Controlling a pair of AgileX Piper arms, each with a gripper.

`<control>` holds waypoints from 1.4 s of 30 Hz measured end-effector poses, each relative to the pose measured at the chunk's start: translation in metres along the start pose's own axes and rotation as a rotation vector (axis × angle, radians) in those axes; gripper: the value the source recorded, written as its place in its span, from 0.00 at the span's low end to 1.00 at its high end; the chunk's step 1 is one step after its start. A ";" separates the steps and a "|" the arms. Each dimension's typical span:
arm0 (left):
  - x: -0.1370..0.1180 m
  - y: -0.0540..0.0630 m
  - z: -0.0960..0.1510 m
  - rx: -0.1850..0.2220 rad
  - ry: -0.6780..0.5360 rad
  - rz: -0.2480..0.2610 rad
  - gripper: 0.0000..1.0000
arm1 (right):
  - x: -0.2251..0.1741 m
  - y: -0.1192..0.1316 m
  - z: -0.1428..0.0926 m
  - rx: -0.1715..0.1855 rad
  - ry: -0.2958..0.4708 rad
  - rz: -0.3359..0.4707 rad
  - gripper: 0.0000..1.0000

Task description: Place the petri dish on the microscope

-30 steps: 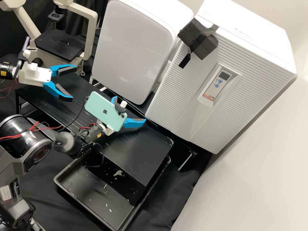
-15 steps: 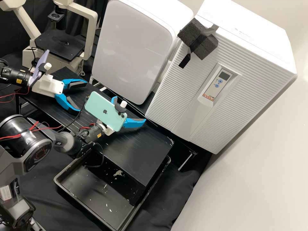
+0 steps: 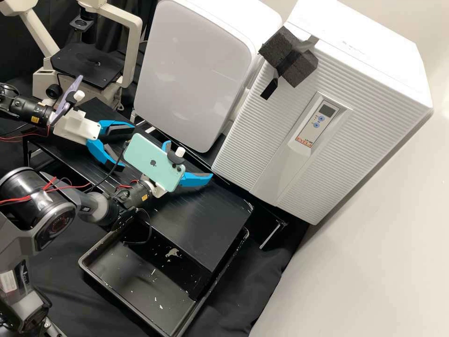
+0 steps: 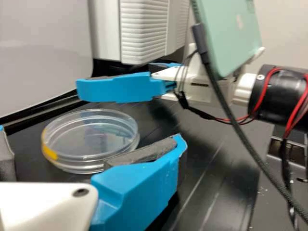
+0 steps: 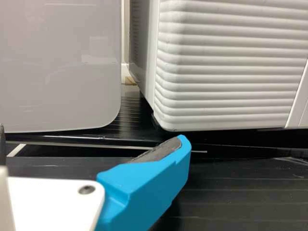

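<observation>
The microscope (image 3: pixel 89 65) stands behind the left end effector (image 3: pixel 129 146), whose fingers are spread wide. This one should likely ease in low, straddle the petri dish (image 4: pixel 91 137), then squeeze gently and lift level. Ahead of it, the dish lies flat on the surface (image 3: pixel 201 224): clear, round, yellow-marked on its side. To its right, the right end effector (image 3: pixel 192 161) gapes too.

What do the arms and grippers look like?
Both arms are dark grey and black, with red wires and a yellow label near the wrist. Left gripper and right gripper: white body, bent blue fingers, dark grey pads. Mounted on the left: purple phone; on the right: mint-green phone with black cable.
</observation>
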 end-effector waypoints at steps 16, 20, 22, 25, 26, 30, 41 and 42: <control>0.019 0.001 0.004 0.041 -0.005 -0.034 1.00 | 0.000 0.000 0.000 0.000 0.000 0.000 1.00; 0.025 -0.003 0.003 0.017 -0.008 -0.046 1.00 | 0.000 0.000 0.000 0.000 0.000 0.000 1.00; 0.027 -0.001 0.004 0.016 -0.012 -0.042 1.00 | 0.000 0.000 0.000 0.000 0.000 0.000 1.00; 0.030 -0.002 0.004 0.017 -0.011 -0.047 1.00 | 0.000 0.000 0.000 0.000 0.000 0.000 1.00; 0.030 -0.002 0.004 0.016 -0.010 -0.048 1.00 | 0.000 0.000 0.000 0.000 0.000 0.000 1.00; 0.030 -0.002 0.004 0.017 -0.008 -0.049 1.00 | 0.000 0.000 0.000 0.000 0.000 0.000 1.00; 0.032 0.001 0.003 0.022 0.001 -0.047 1.00 | 0.000 0.000 0.000 0.000 0.000 0.000 1.00; 0.033 0.000 0.002 0.022 0.005 -0.051 1.00 | 0.000 0.000 0.000 0.000 0.000 0.000 1.00</control>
